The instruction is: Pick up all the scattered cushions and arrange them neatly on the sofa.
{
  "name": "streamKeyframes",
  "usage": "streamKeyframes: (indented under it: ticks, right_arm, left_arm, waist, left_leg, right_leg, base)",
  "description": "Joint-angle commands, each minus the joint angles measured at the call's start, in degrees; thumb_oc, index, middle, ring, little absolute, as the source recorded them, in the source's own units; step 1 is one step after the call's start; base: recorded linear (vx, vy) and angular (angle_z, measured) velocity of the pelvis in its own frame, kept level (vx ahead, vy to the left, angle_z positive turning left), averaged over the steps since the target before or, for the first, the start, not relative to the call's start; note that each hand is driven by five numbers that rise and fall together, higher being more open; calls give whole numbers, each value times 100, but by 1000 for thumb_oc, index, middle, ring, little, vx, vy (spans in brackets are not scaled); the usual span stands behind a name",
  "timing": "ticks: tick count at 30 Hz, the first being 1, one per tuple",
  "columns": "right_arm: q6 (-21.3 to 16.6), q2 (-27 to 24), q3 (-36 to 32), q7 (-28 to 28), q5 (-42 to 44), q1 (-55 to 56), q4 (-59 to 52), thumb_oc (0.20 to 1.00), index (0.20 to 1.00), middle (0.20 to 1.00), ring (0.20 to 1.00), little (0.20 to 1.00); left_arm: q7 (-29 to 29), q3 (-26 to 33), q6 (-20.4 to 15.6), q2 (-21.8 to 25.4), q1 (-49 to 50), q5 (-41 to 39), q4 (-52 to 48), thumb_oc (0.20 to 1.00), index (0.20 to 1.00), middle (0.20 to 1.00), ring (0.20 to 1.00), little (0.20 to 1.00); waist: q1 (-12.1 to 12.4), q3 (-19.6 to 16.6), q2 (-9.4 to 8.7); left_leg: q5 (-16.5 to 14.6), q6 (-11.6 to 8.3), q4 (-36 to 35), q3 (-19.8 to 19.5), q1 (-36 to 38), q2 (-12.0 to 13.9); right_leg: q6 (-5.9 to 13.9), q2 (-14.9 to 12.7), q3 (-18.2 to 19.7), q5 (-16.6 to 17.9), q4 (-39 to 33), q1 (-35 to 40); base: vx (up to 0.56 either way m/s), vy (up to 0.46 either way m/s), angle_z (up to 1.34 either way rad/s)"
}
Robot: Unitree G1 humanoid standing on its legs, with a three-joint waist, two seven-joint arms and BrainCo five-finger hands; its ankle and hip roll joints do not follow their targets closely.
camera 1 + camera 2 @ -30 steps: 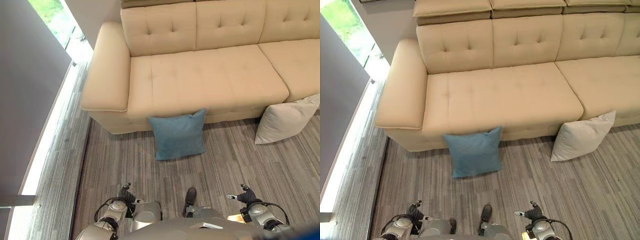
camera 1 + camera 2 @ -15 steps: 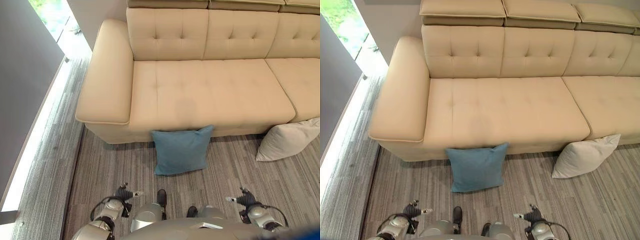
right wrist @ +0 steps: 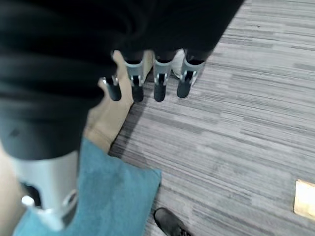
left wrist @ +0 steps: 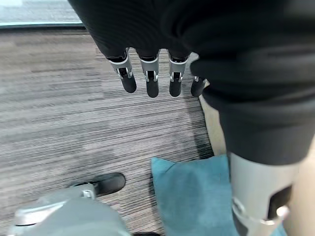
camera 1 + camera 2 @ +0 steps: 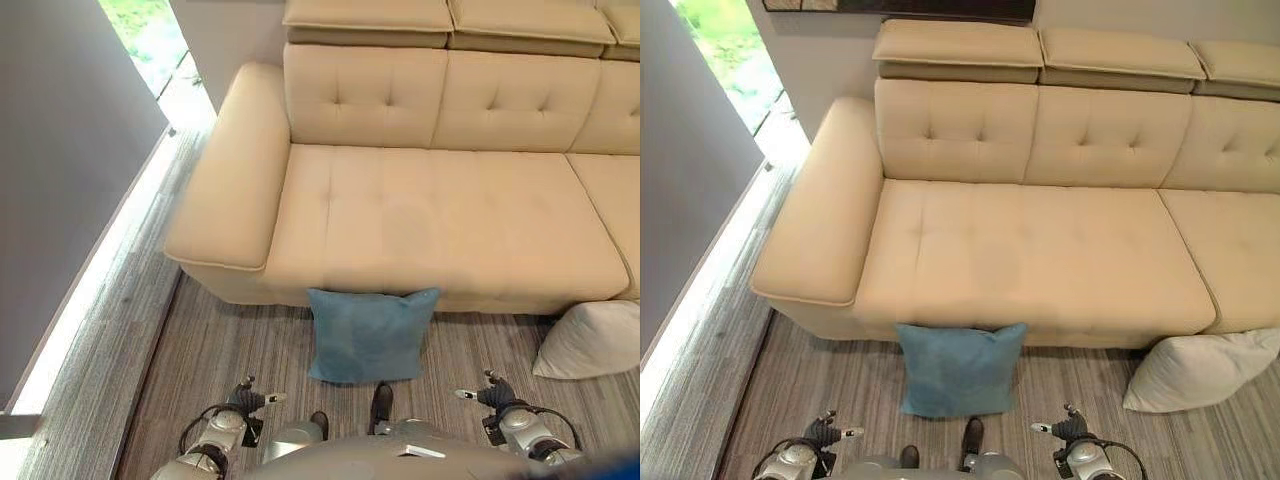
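Note:
A blue cushion (image 5: 370,335) leans on the floor against the front of the beige sofa (image 5: 450,220), just below its seat edge. A white cushion (image 5: 1200,368) lies on the floor at the right, also against the sofa front. My left hand (image 5: 250,400) hangs low at the bottom left with straight fingers (image 4: 150,81) and holds nothing. My right hand (image 5: 490,395) hangs at the bottom right, its fingers (image 3: 157,81) straight and empty too. Both hands are short of the blue cushion (image 4: 192,194), which lies between them.
The sofa's left armrest (image 5: 225,185) stands near a bright window strip (image 5: 100,270) along the grey wall on the left. Striped grey carpet (image 5: 230,350) covers the floor before the sofa. A yellowish tag (image 3: 305,196) lies on the carpet.
The camera has come closer to the sofa and turned, so the blue cushion now sits nearer the picture's bottom and the white cushion nearer the right edge. The hands stay low and empty.

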Motion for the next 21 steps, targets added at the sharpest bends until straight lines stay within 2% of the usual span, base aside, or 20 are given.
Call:
streamKeyframes:
  ticks: [1,2,5,6,7,8,11,13,14,15,17,21]
  right_arm:
    - [-199,-189,-30,-370,449,-345,-346,1000,1000,1000,1000,1000]
    - [-198,-225,10,-575,578,-651,-465,1000,1000,1000,1000,1000]
    - [-258,-263,90,-861,792,-1052,-785,1000,1000,1000,1000,1000]
    - [-329,-239,138,-1086,942,-1403,-921,1000,1000,1000,1000,1000]
    - [-332,-260,172,-1190,973,-1553,-994,1000,1000,1000,1000,1000]
    - [-365,-245,218,-1304,1003,-1714,-1030,1000,1000,1000,1000,1000]
    - [-464,-307,265,-1722,1052,-2290,-1242,1000,1000,1000,1000,1000]
    - [-556,-372,246,-2070,1149,-2828,-1317,1000,1000,1000,1000,1000]
    - [-625,-440,226,-2316,1229,-3332,-1372,1000,1000,1000,1000,1000]
    - [-625,-440,226,-2316,1229,-3332,-1372,1000,1000,1000,1000,1000]
    - [-702,-548,289,-2420,1370,-3956,-1339,1000,1000,1000,1000,1000]
    - [-744,-711,368,-2745,1304,-4662,-1513,1000,1000,1000,1000,1000]
  left_arm:
    - [310,89,-216,101,-412,-659,-92,1000,1000,1000,1000,1000]
    - [567,-1,-349,114,-748,-1004,-302,1000,1000,1000,1000,1000]
    - [931,-134,-550,180,-1122,-1279,-584,1000,1000,1000,1000,1000]
    - [1147,-186,-612,194,-1418,-1393,-604,1000,1000,1000,1000,1000]
    - [1230,-210,-629,210,-1537,-1447,-642,1000,1000,1000,1000,1000]
    - [1301,-240,-644,197,-1698,-1493,-633,1000,1000,1000,1000,1000]
    - [1461,-432,-736,193,-2294,-1698,-734,1000,1000,1000,1000,1000]
    - [1621,-552,-810,252,-2827,-1825,-926,1000,1000,1000,1000,1000]
    - [1765,-649,-849,292,-3334,-1893,-1031,1000,1000,1000,1000,1000]
    - [1765,-649,-849,292,-3334,-1893,-1031,1000,1000,1000,1000,1000]
    - [1900,-799,-868,427,-3964,-1851,-1110,1000,1000,1000,1000,1000]
    - [2133,-867,-893,581,-4704,-1879,-1287,1000,1000,1000,1000,1000]
  waist:
    - [-112,560,-178]
    - [-123,843,-171]
    - [-155,938,-149]
    - [-173,973,-115]
    - [-182,973,-112]
    - [-179,995,-72]
    - [-220,1087,-24]
    - [-245,1136,25]
    - [-282,1172,80]
    - [-282,1172,80]
    - [-312,1166,105]
    - [-368,1128,100]
  left_leg:
    - [141,-161,336,-35,-953,-171]
    - [206,-210,656,-66,-1618,-200]
    - [301,-251,960,-70,-2521,-252]
    - [394,-258,1054,-69,-3045,-210]
    - [442,-264,1105,-64,-3310,-200]
    - [304,-295,1113,-70,-3396,-133]
    - [384,-313,1250,-62,-4133,-120]
    - [417,-317,1347,-90,-4703,-161]
    - [437,-307,1445,-94,-5234,-186]
    - [437,-307,1445,-94,-5234,-186]
    - [423,-274,1563,-116,-5832,-203]
    - [401,-225,1657,-143,-6572,-247]
  right_leg:
    - [634,-404,176,-591,660,-219]
    - [592,-447,117,-534,932,-849]
    - [528,-491,74,-481,1304,-1819]
    - [510,-557,66,-461,1500,-2421]
    - [494,-583,60,-466,1565,-2679]
    - [529,-564,105,-612,1666,-2841]
    - [517,-644,151,-620,1881,-3604]
    - [507,-678,225,-638,2076,-4218]
    - [514,-723,294,-664,2279,-4779]
    - [514,-723,294,-664,2279,-4779]
    - [542,-775,407,-703,2486,-5412]
    - [595,-802,526,-722,2623,-6190]
  base:
    - [-522,-62,6]
    - [-554,-55,4]
    - [-296,9,31]
    - [-213,47,16]
    - [-117,48,-1]
    - [-55,22,-30]
    - [-94,35,-11]
    - [-98,57,0]
    - [-39,42,-15]
    - [-9,57,3]
    - [24,47,6]
    - [59,24,-3]
